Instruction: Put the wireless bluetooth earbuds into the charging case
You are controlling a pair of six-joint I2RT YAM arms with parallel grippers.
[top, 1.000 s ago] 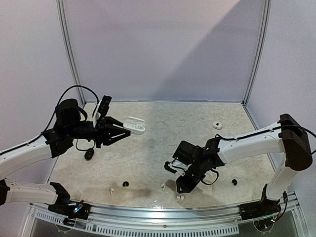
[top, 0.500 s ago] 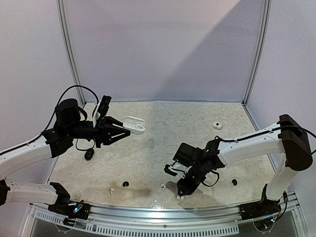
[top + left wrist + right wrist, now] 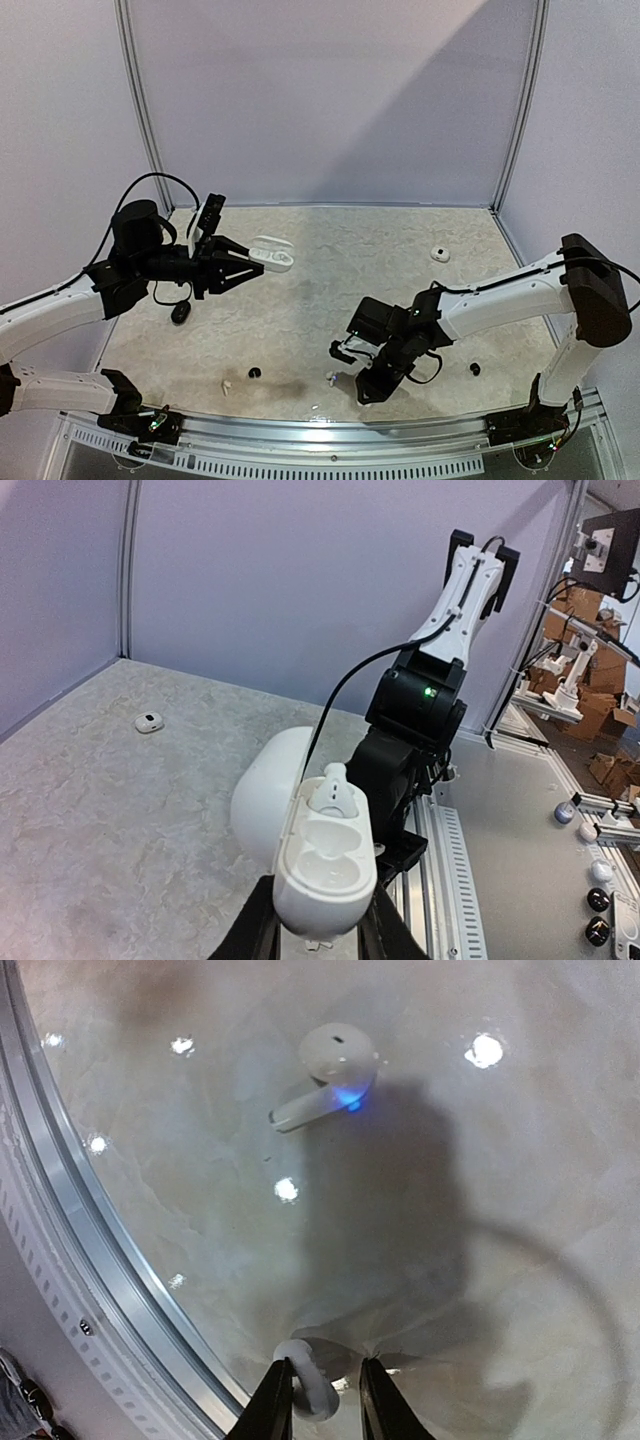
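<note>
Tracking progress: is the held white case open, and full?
Open, half full: charging case lid swung back, one white earbud seated, other slot empty.

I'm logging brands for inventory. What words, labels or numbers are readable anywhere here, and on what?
Readable text: none in any view.
Case: no marking shows.
White earbud: no marking shows.
Cardboard boxes beyond the table: too blurred to read.
</note>
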